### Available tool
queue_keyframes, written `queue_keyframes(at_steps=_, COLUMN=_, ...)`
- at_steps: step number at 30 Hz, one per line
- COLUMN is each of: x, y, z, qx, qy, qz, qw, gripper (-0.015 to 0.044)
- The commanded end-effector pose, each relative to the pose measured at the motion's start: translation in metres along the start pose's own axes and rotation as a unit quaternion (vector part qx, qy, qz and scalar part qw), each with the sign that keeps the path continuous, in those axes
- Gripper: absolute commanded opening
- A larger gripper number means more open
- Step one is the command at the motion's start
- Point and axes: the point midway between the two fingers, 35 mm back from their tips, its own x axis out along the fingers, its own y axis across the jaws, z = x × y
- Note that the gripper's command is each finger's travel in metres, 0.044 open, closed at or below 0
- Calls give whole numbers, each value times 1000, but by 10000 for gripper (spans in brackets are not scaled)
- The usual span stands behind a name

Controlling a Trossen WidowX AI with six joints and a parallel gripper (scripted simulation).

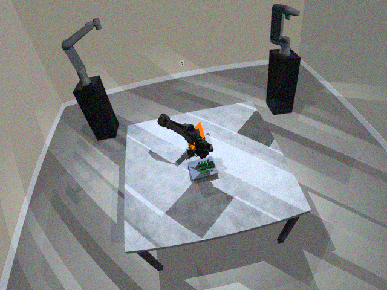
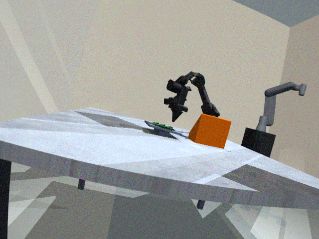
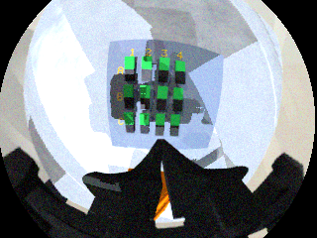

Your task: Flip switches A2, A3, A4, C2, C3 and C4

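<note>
A blue-grey panel is tilted on a stand on the table. It bears rows A, B and C with columns 1 to 4. Each switch has a green far half and a grey or black near half. Row A holds A1, A2, A3 and A4; row C holds C1, C2, C3 and C4. Which ends are raised is too small to tell surely. My gripper is shut and empty, above the panel's near part, touching no switch.
An orange block stands on the table beside the arm's base. Two grey arms stand on black pedestals beyond the table. Hard shadows cross the panel and table.
</note>
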Motion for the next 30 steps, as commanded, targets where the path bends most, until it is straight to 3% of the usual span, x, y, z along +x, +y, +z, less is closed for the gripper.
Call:
queue_keyframes(at_steps=1, x=6, y=-1, z=-2, qx=-4, qy=-2, qz=-4, qw=1000, gripper=0)
queue_keyframes(at_steps=30, x=30, y=-1, z=-3, qx=-4, qy=-2, qz=-4, qw=1000, gripper=0)
